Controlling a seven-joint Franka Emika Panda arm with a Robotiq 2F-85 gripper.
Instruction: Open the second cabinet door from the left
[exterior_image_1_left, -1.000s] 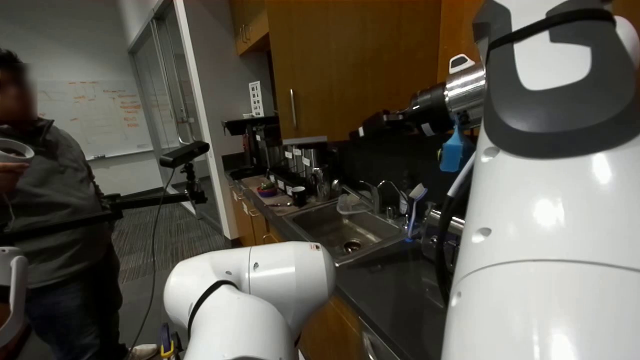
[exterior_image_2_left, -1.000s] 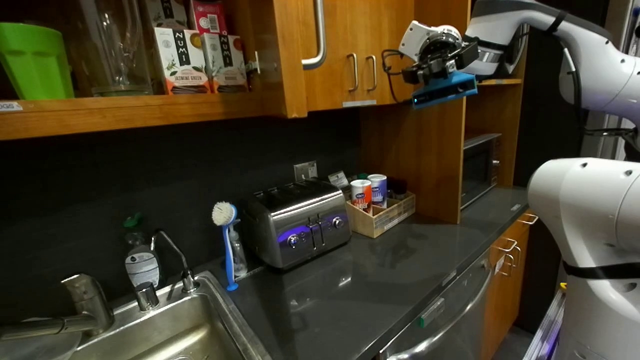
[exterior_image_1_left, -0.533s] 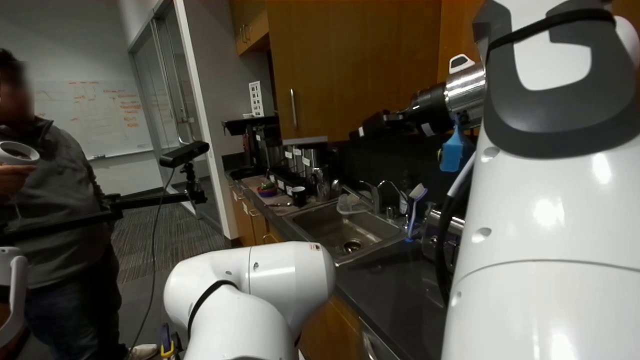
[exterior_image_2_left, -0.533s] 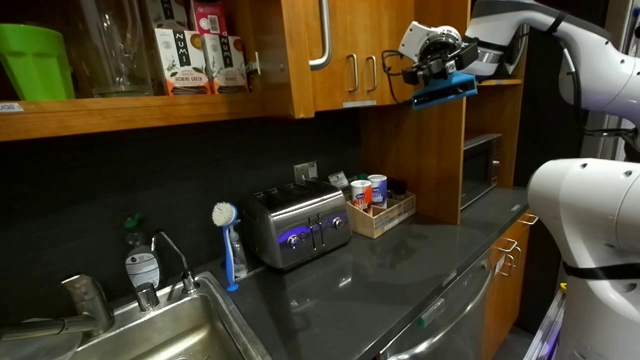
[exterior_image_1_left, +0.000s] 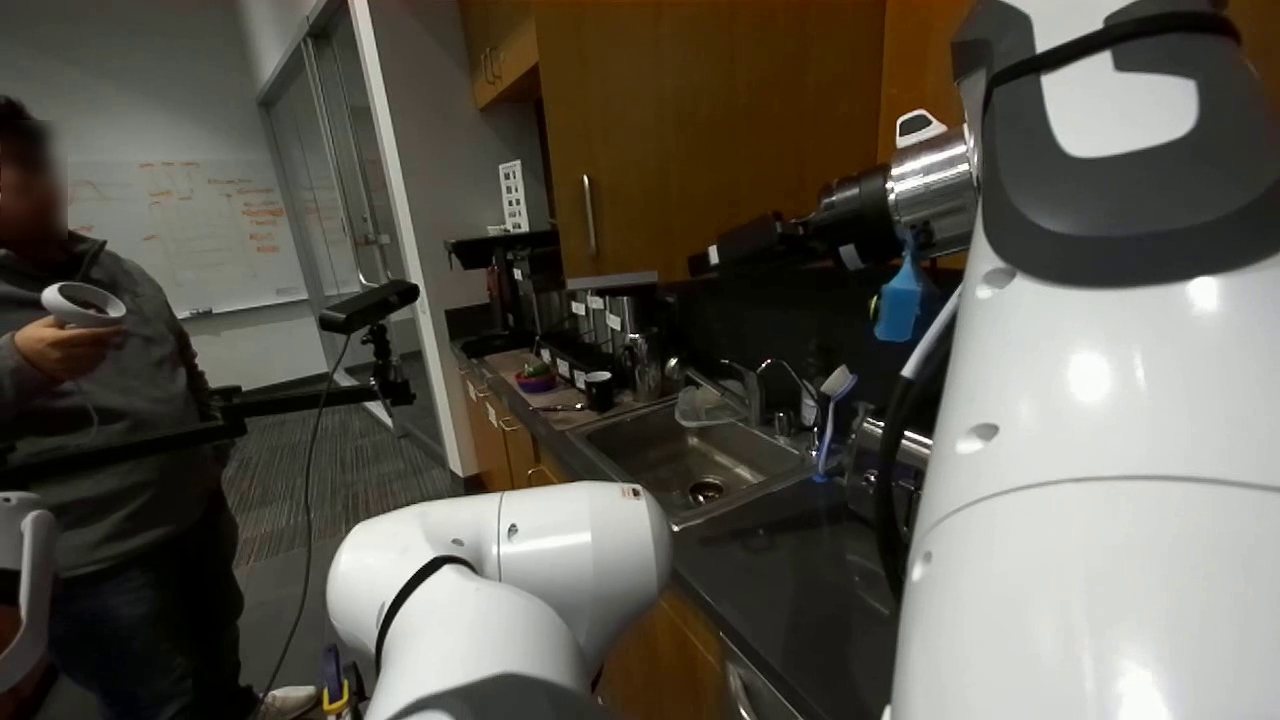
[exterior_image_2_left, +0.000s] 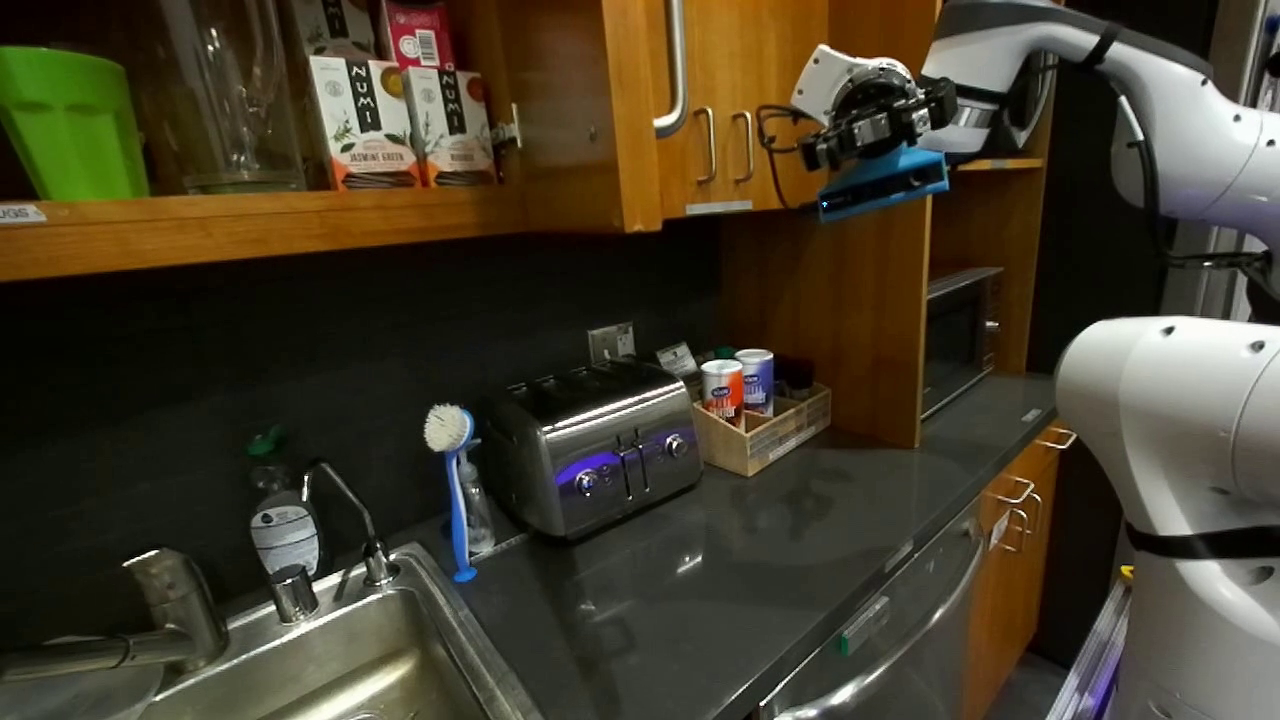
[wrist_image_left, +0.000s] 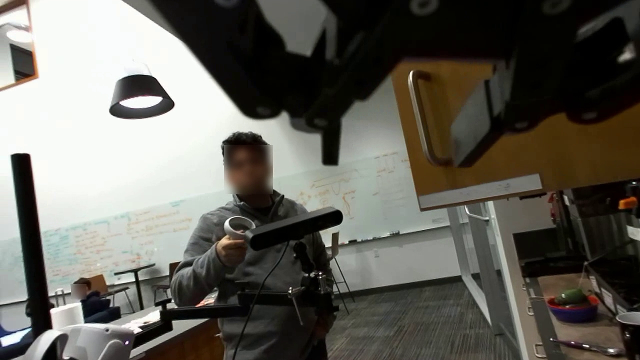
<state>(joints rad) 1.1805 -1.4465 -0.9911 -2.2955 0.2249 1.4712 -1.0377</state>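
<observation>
Pincer (wrist_image_left: 395, 150) is hanging nearest, at the end of the arm (exterior_image_1_left: 1090, 420), its fingers (wrist_image_left: 472, 125) standing wide apart & holding nothing. In the wrist view the metal handle (wrist_image_left: 421, 120) is showing thru that gap, beside the finger on the right, but it's prob. only lying along the line of sight: in an exterior view a clear gap is separating pincer & metal handle (exterior_image_2_left: 678, 60).

Next out, the cabinet door (exterior_image_1_left: 700, 130), i.e. the task's thing, is standing well open, its front facing the arm, its inner face (exterior_image_2_left: 565, 120) showing in an exterior view. I'm not confirming it as 2nd from left, b/c the whole row isn't showing; a closed pair of doors (exterior_image_2_left: 725, 80) is sitting to its right. Step in hand: I'm guessing the tail end of opening, pull prob. done & handle free. Next move is calling for a check on the swing: if more's needed, the pincer would be going round the free edge & pushing the inner face; if not, the arm should be backing off w/o bumping the door closed.

Below, a toaster (exterior_image_2_left: 610, 450) is sitting on the tabletop (exterior_image_2_left: 800, 560). Farther, past the door, the shelf (exterior_image_2_left: 280, 225) is holding a green cup (exterior_image_2_left: 70, 125) & tea boxes (exterior_image_2_left: 365, 130). Farthest, a person (wrist_image_left: 240, 275) is holding a controller (wrist_image_left: 231, 230) behind a mounted camera (wrist_image_left: 297, 229), and a whiteboard (wrist_image_left: 150, 230) is spanning the background.
</observation>
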